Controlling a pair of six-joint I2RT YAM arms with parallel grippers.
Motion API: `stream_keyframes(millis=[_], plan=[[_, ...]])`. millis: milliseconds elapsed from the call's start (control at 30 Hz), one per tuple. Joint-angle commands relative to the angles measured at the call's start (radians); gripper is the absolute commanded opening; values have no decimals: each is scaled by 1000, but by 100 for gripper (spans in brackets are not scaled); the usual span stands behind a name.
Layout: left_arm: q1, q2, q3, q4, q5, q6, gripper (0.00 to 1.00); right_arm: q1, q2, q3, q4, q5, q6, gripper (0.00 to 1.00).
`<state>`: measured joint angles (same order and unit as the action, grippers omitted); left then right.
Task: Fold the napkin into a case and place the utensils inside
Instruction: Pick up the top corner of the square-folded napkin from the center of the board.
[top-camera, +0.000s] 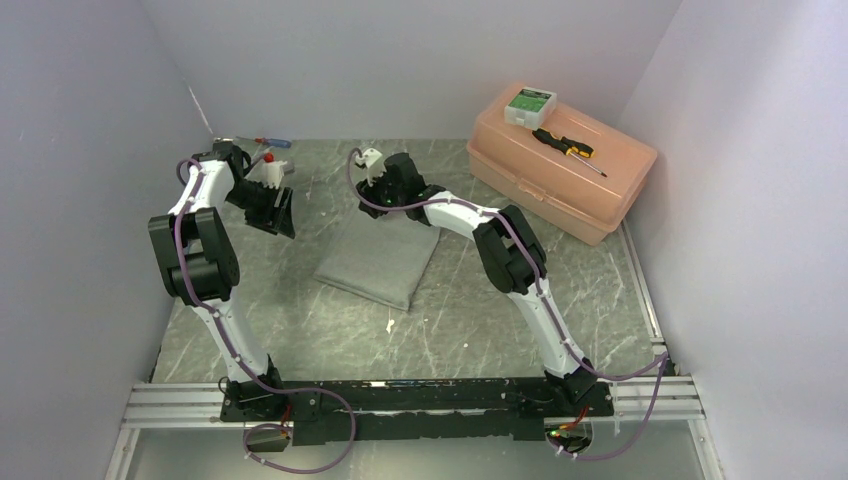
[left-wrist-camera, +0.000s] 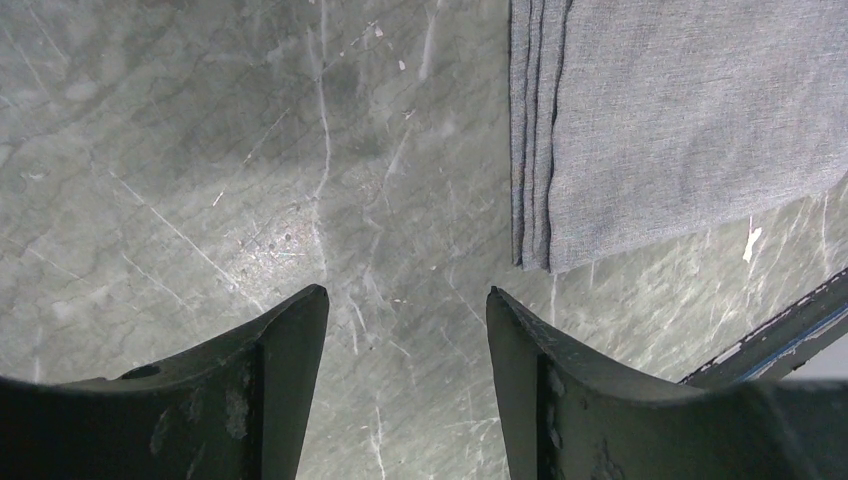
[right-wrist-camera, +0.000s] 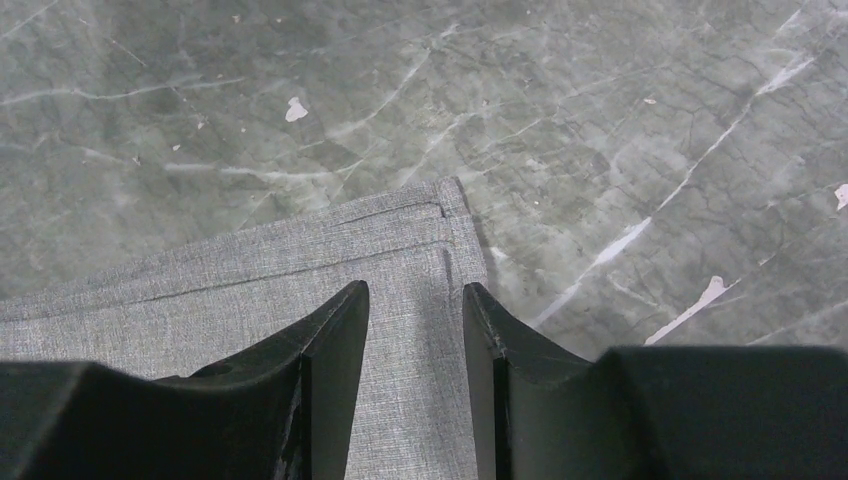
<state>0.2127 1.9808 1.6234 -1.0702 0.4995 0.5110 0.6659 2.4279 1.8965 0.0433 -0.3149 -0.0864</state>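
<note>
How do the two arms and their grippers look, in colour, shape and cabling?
Both the left arm and right arm have white links with bulky black joints. Purple cables run along them. The left gripper and right gripper have dark, tapering fingers with scuffs.

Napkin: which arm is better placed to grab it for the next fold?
Right, probably: the right claw hangs open over a layered corner of the napkin; the left claw is open over bare table beside it.

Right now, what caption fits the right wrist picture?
Right gripper, jaws apart, poised over a corner of the folded grey napkin.
</note>
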Motion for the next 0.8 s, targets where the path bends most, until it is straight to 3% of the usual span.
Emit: stream_keyframes(millis=[0, 367, 567, 767], plan=[[5, -3, 18, -24, 22, 17, 65, 2, 27, 46, 1, 7, -13, 43], [8, -14, 22, -33, 20, 23, 64, 2, 84, 144, -106, -11, -14, 49], [11, -16, 25, -37, 19, 29, 63, 2, 59, 96, -68, -6, -3, 28], [14, -22, 30, -42, 16, 32, 63, 2, 31, 77, -47, 1, -2, 18]])
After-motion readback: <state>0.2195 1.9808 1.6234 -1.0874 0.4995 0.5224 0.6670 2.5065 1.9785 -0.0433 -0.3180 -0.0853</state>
